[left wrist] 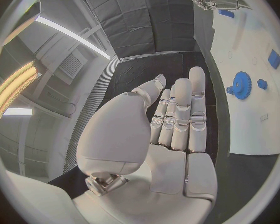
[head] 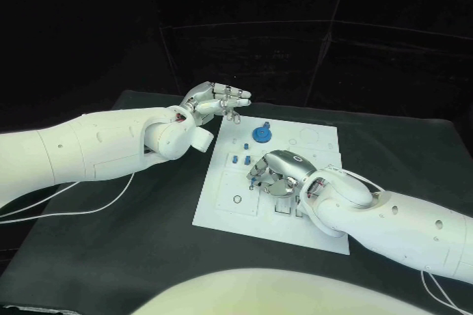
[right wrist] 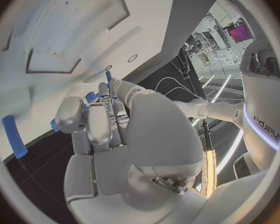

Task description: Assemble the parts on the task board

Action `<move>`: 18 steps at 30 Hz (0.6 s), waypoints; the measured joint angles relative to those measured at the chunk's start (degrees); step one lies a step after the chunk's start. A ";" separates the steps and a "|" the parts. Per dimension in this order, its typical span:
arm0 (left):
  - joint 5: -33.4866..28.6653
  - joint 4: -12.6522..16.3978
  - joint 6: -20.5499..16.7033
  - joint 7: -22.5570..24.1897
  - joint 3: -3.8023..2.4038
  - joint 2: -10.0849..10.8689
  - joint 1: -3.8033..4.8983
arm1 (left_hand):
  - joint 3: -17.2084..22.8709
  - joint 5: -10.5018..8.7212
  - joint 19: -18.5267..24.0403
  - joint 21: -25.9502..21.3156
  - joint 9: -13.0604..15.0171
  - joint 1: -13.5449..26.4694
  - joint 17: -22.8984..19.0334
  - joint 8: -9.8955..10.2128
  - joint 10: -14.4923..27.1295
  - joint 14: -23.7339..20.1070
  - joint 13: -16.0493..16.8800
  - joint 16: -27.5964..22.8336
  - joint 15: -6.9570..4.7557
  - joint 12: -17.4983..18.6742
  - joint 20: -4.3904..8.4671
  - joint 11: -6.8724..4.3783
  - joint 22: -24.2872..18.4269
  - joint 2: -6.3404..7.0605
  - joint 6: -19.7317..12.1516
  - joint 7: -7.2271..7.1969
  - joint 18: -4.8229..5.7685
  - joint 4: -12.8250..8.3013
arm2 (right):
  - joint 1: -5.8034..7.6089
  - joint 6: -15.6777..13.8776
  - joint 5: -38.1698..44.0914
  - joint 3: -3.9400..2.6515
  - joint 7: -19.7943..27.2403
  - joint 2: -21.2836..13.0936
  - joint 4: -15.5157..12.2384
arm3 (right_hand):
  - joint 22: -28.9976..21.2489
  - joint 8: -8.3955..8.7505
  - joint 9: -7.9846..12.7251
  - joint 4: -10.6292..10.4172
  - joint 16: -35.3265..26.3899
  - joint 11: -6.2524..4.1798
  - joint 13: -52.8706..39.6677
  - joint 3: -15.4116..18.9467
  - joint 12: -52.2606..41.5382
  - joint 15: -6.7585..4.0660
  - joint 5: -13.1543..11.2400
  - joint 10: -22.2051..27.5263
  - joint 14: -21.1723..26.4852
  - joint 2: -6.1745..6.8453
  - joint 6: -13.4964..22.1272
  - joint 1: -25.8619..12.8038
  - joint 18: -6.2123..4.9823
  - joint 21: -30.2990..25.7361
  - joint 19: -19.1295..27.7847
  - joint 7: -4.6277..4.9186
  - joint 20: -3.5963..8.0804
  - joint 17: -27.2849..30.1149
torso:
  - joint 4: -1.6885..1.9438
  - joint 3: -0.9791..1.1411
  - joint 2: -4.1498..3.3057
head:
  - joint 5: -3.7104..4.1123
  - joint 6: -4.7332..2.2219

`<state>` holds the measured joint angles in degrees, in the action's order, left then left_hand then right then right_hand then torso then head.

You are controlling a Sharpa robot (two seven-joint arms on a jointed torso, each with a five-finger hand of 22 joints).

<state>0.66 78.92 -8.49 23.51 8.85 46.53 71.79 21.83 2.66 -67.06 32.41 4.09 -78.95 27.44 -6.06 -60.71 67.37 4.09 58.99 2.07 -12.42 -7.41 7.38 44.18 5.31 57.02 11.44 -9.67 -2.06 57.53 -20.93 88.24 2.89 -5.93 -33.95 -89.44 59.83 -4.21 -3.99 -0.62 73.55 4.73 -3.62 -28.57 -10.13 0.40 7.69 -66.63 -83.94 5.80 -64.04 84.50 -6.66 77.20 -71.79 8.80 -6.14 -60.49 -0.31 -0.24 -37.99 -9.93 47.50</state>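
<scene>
The board (head: 227, 206) lay in the middle of the head frame on the black table (head: 118, 260). A blue gear (head: 262, 134) stood near its upper edge, with small blue parts (head: 236, 158) just below it. The right hand (head: 274, 170) hovered over the board's centre, fingers curled above the small blue parts; whether it gripped one could not be told. The left hand (head: 212, 100) hovered at the board's upper left corner, fingers straight, close together, holding nothing. In the right wrist frame, partial lettering (right wrist: 267, 127) on the robot's body at far right read roughly "harpa".
</scene>
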 measured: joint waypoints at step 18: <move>0.00 -0.15 0.03 -0.08 0.00 0.00 0.00 | 0.00 0.00 0.00 0.00 0.00 0.00 0.01 0.00 0.00 0.00 0.00 0.00 0.00 0.00 0.00 0.00 0.01 0.00 0.00 0.00 0.00 0.00 | -0.02 1.10 -0.48 0.01 0.07 -0.13 0.11 | -0.01 0.01 0.01 0.00 0.00 0.00 0.01 0.00 0.00 0.00 -0.01 0.00 0.00 0.00 0.00 0.00 -0.01 0.00 0.00 0.00 0.00 0.00 | 0.02 0.01 0.01 | 0.03 -0.14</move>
<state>0.66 78.77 -8.46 23.43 8.85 46.53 71.79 21.83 2.66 -67.06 32.41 4.09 -78.95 27.45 -6.06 -60.71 67.37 4.09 58.99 2.07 -12.42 -7.41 7.38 44.19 5.31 57.02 11.44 -9.67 -2.06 57.51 -19.83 87.76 2.90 -5.86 -34.08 -89.33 59.82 -4.20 -3.97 -0.62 73.55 4.73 -3.61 -28.57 -10.12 0.40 7.68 -66.63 -83.94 5.80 -64.04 84.50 -6.67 77.20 -71.79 8.80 -6.14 -60.49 -0.29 -0.23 -37.98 -9.90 47.37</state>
